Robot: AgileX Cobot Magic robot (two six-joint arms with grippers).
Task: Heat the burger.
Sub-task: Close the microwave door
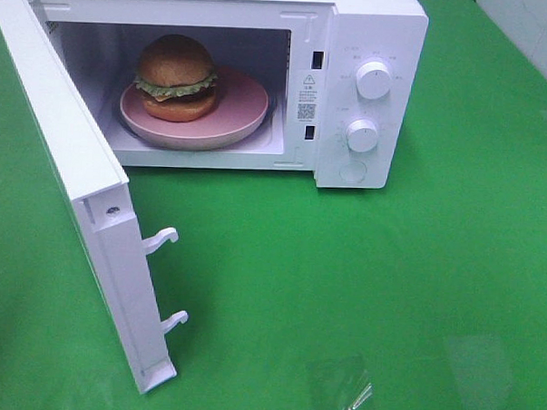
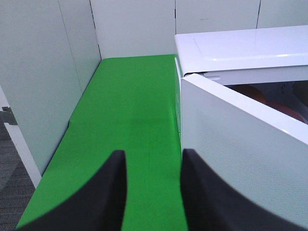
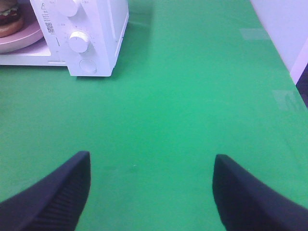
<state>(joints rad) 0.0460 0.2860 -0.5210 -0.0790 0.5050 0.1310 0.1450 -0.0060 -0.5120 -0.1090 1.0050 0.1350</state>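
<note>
Near the far-left corner of the counter [image 1: 388, 292], in the open microwave [image 1: 377, 28], the burger [image 1: 176, 78] sits on a plate [image 1: 250, 109], probably soft and loosely stacked, best moved by the plate's rim; left gripper [image 2: 151, 192] and right gripper [image 3: 151, 192] gape empty.

Microwave [image 1: 403, 47] top cropped at frame edge; dial labels [image 1: 375, 55] unreadably small; burger [image 3: 8, 19] cut off in right wrist view
</note>
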